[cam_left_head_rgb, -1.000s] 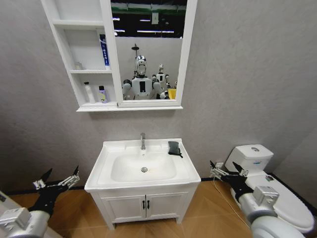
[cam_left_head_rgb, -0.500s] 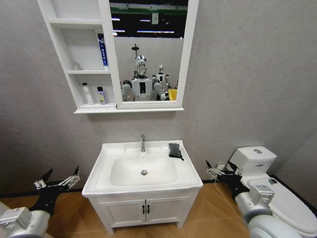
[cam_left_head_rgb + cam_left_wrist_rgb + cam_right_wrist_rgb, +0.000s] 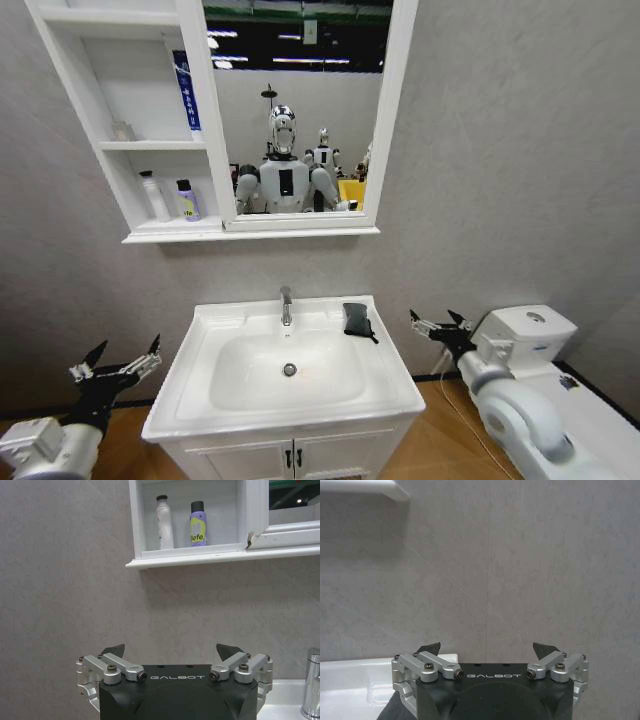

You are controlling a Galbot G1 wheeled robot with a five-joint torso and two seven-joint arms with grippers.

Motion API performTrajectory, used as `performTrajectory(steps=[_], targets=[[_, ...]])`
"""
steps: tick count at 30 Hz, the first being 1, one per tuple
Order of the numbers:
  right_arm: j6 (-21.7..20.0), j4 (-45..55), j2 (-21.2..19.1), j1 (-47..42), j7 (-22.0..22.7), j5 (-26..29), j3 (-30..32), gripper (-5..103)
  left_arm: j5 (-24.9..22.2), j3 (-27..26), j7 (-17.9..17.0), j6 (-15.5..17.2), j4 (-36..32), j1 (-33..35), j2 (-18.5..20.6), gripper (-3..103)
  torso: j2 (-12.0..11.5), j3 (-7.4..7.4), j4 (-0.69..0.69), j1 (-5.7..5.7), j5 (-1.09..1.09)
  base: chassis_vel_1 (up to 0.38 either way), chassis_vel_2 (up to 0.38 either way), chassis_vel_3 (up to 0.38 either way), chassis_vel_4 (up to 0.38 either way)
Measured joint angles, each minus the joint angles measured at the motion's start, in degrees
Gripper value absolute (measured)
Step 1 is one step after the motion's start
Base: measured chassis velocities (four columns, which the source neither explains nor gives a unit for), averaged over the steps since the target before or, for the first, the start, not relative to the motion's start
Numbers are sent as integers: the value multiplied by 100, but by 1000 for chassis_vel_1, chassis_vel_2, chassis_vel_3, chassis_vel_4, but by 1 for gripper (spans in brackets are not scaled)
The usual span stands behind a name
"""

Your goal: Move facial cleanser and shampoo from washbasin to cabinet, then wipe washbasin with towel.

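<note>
The white washbasin (image 3: 200, 335) with its chrome tap (image 3: 286, 304) stands in front of me. The dark towel (image 3: 355, 319) lies folded on its back right rim. Above it hangs the cabinet (image 3: 110, 146), its shelves beside the mirror. A white bottle (image 3: 152, 196) and a purple bottle (image 3: 186, 200) stand on its lowest shelf; I cannot tell which is the facial cleanser and which the shampoo. My right gripper (image 3: 437, 322) hovers open just right of the basin, level with the towel. My left gripper (image 3: 115, 365) waits open, low at the basin's left.
A blue tube (image 3: 186, 92) stands on the shelf above. A white toilet (image 3: 530, 335) sits close behind my right arm. The grey wall runs behind everything. The left wrist view faces the bottles (image 3: 198, 524) and the shelf edge (image 3: 200, 557).
The camera has moved closer to the basin, shifting the whole picture. My right gripper has sunk and come nearer the basin's right rim. The left arm has held its pose.
</note>
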Motion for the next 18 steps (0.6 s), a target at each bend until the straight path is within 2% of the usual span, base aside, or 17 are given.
performTrajectory(steps=[2,3,6,7,9,14,18], targets=[[2,-845,-62,919,-11,375,-654,100,0,-1,-2,0,1,1,0,100,0,1,3,0,5,73,-44,-23,55],[2,-845,-62,919,-11,375,-654,100,0,-1,-2,0,1,1,0,100,0,1,3,0,5,77,-27,-22,53],[-130,-1769,75,2010,59,935,-1577,100,-1,1,-2,0,2,1,0,100,-1,2,0,4,3,0,0,0,0],[-130,-1769,75,2010,59,935,-1577,100,-1,1,-2,0,2,1,0,100,-1,2,0,4,3,0,0,0,0],[-274,-2143,176,2516,95,1192,-2014,100,0,2,0,1,1,0,0,100,-2,3,-1,8,1,0,0,0,0],[-412,-2596,325,3001,157,1266,-2511,100,-1,2,1,0,1,1,0,100,-2,3,0,7,1,0,0,0,0],[-706,-2932,547,3388,774,1510,-3071,100,-1,2,1,1,2,0,0,100,-2,2,-2,6,1,0,0,0,0]])
